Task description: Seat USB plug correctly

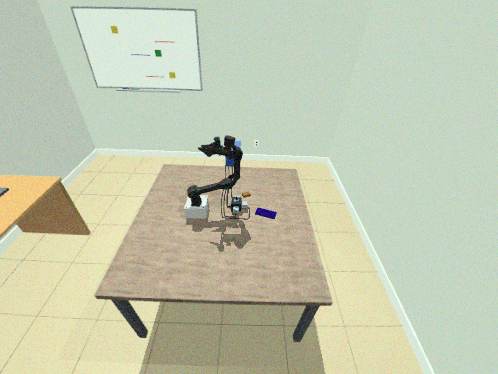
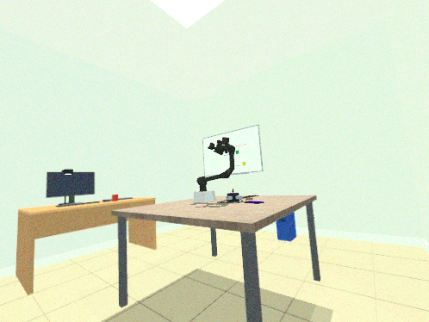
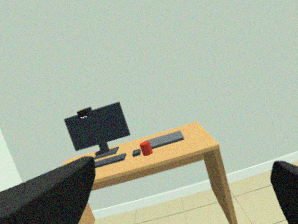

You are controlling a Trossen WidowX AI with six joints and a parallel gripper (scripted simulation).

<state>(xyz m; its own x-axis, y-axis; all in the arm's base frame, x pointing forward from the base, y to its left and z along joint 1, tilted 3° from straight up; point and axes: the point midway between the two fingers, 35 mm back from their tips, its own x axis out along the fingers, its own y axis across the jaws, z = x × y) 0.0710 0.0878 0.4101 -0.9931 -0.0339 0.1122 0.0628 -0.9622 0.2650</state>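
Note:
The power cube is a small dark and pale-grey block standing on the table, to the right of the arm's white base in the top and exterior views. A small dark upright shape shows on top of it in the exterior view; whether it is the USB plug, which way round it is and how deep it sits are too small to tell. My gripper is open and empty, raised high above the table and pointing away from the cube. The wrist view shows neither cube nor plug.
Thin dark cables loop around the cube. A small orange-brown block lies behind it, and a flat dark-blue piece lies to its right. The arm's white base stands left. The wrist view shows a separate desk with a red cup.

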